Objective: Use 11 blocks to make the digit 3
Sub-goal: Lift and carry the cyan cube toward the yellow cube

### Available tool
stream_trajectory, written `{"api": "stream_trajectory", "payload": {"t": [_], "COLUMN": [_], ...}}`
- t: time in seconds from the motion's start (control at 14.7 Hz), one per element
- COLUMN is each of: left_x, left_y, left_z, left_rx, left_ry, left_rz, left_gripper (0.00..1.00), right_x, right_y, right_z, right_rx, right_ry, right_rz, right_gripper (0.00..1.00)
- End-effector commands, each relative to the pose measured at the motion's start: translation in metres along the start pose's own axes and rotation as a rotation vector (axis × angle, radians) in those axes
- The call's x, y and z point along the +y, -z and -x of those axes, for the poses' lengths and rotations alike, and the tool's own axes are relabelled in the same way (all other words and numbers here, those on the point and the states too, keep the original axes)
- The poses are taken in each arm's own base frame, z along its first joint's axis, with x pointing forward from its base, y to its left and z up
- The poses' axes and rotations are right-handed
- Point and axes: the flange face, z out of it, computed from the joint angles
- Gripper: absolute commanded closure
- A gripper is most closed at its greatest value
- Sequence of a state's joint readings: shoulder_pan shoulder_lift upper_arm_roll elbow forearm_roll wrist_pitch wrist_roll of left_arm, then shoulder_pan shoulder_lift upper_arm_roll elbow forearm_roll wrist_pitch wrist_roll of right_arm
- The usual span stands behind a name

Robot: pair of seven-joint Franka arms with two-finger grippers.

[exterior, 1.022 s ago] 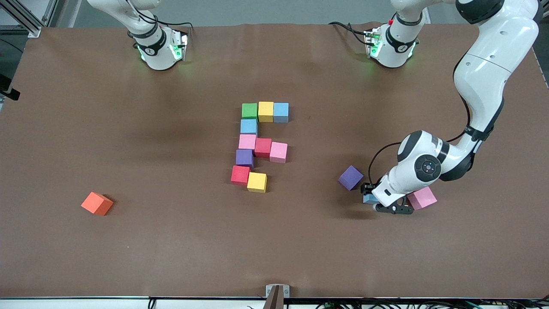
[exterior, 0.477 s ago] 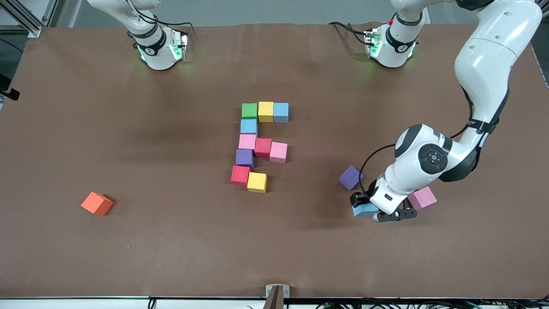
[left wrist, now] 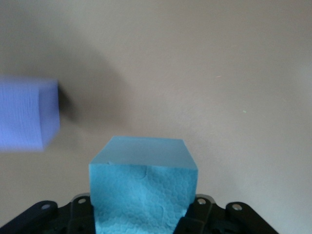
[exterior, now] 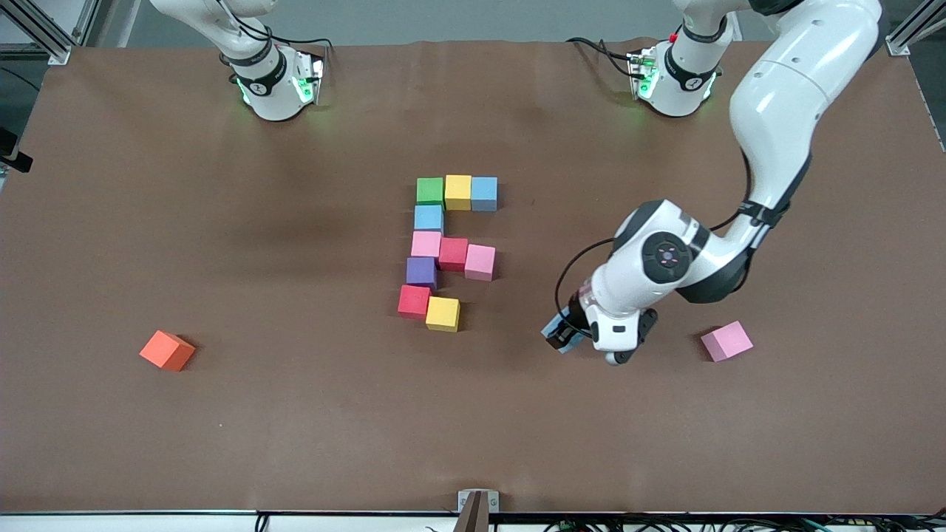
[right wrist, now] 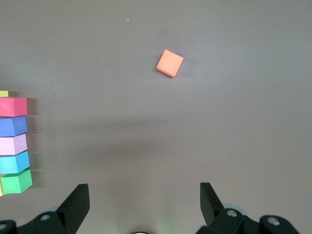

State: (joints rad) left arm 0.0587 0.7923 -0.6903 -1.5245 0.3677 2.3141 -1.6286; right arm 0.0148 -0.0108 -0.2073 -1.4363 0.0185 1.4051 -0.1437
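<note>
My left gripper point(exterior: 563, 334) clamps a light blue cube point(left wrist: 142, 192) above the table point(exterior: 295, 414); my wrist hides the loose purple cube point(left wrist: 27, 119) from the front camera. My right gripper point(right wrist: 144, 204) waits, jaws wide, holding nothing.

You will find no readable text, label, brand, number or sign anywhere here: none on the blocks point(exterior: 451, 244), none on the table point(exterior: 222, 428), none on the arms.

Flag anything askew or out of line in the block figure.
The bottom bar's yellow foam cube sits slightly nearer the front camera than the red cube beside it, and the middle bar's pink cube is likewise offset from its red neighbour. Both bars look stepped rather than straight.
</note>
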Motion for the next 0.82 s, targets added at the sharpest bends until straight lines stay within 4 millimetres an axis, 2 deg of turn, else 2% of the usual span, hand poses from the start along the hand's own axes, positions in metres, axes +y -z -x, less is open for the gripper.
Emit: {"api": "stream_trajectory", "payload": {"t": [0.0, 0.2, 0.27, 0.41, 0.61, 0.75], "left_x": [0.017, 0.014, 0.015, 0.025, 0.04, 0.044], "left_y": [-0.012, -0.047, -0.051, -0.052, -0.047, -0.053], "left_z": [0.014, 0.042, 0.04, 0.044, 0.04, 0.048], "left_rx": [0.017, -0.004, -0.006, -0.025, -0.065, -0.099], "left_ry": [0.255, 0.34, 0.385, 0.423, 0.466, 0.468], "left_rz": [0.004, -0.032, -0.028, 0.014, 0.096, 0.141], "left_gripper": [0.95, 0.96, 0.97, 0.97, 0.97, 0.98], "right_x": [-0.001, -0.003, -0.003, -0.002, -0.002, -0.004], "right_y": [0.004, 0.004, 0.004, 0.004, 0.004, 0.003], "right_z": [0.0, 0.0, 0.0, 0.001, 0.001, 0.0], "right_rx": [0.002, -0.002, -0.002, -0.002, -0.002, -0.004], "right_ry": [0.002, 0.005, 0.005, 0.004, 0.003, 0.006], "right_rz": [0.007, 0.007, 0.007, 0.005, 0.008, 0.008], "right_gripper": [0.0, 0.0, 0.0, 0.0, 0.0, 0.0]}}
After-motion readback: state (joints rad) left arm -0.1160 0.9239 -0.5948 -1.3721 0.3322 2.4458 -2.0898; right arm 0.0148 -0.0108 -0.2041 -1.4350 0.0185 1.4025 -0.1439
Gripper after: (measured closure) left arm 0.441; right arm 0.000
